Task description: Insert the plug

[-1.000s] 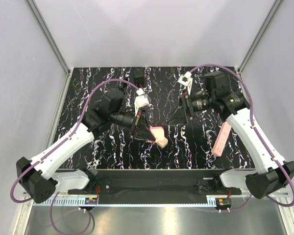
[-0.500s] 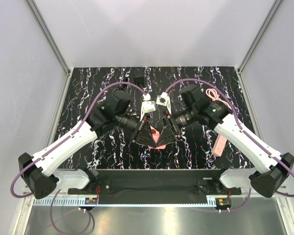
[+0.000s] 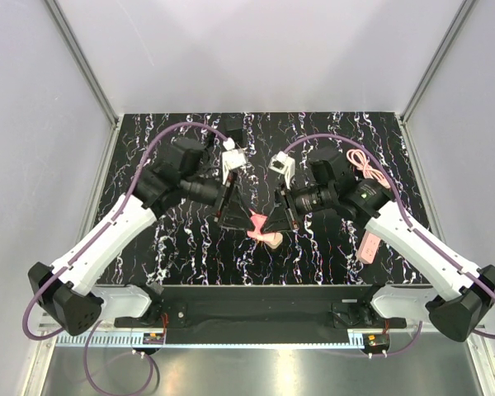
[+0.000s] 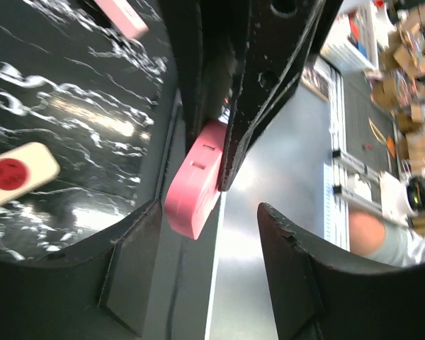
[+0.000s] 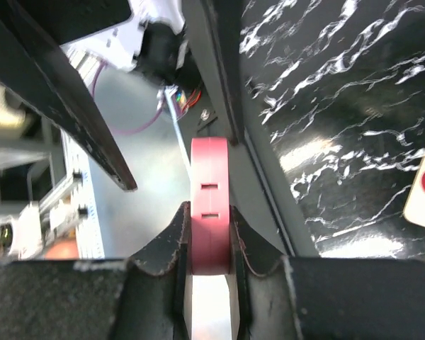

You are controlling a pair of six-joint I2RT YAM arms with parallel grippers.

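Note:
A small black boxy plug (image 3: 233,128) sits at the far edge of the table, away from both grippers; its cord does not show. Mid-table, my right gripper (image 3: 272,221) (image 5: 210,212) is shut on a flat pink block (image 3: 255,219) (image 5: 210,170) with two small slots in its edge. Facing it, my left gripper (image 3: 244,216) (image 4: 209,212) is open; the pink block (image 4: 195,177) pokes toward its jaws without touching its fingers (image 4: 131,269). Below them a short cream strip (image 3: 272,240) (image 4: 14,172) with a red round socket lies on the table.
A long pinkish strip (image 3: 370,235) lies along the right side, by the right arm. A coiled pink cable (image 3: 363,161) is at the back right. The black marbled table (image 3: 148,140) has a metal rim and white walls around it.
My right gripper has swung in from the back right and shut on the pink block. My left gripper, which held the block, has opened.

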